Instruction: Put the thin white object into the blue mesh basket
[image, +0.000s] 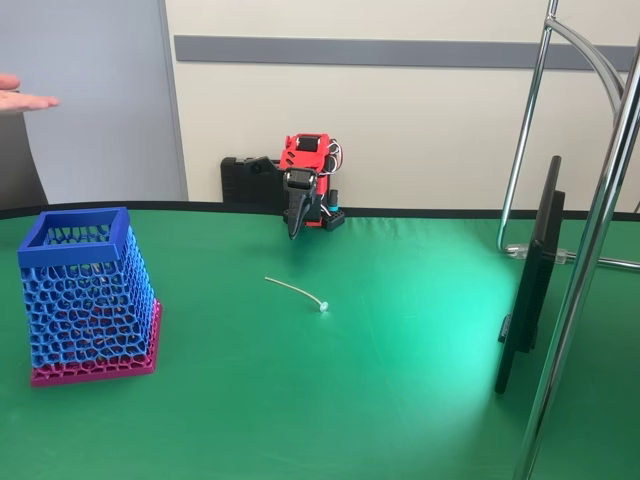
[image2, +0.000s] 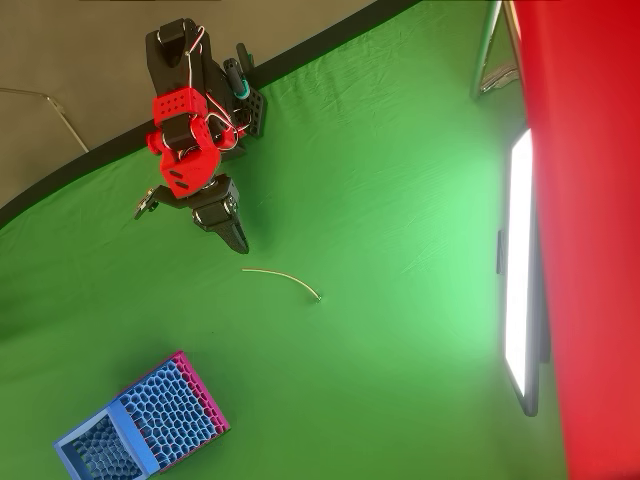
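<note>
Claw: the claw (image: 294, 225) hangs at the far edge of the bench (image: 400, 400), tips pointing down; the black fingers look pressed together, holding nothing.
Thin white object: the thin white object (image: 297, 293) lies flat mid-bench, apart from the claw; its knob end is hard to make out.
Blue mesh basket: the blue mesh basket (image: 85, 300) stands upright near the left edge in the fixed view; the overhead view (image2: 140, 425) cuts one corner off.
Around: a flat monitor (image: 530, 280) and a metal stand (image: 590, 250) stand by the right edge; a person's hand (image: 20, 98) shows at the upper left.

blue mesh basket (image2: 140, 425) clipped by the overhead view's bottom edge, person's hand (image: 22, 98) cut off at the fixed view's left edge, gripper (image: 294, 222) finger gap too small to tell
</note>
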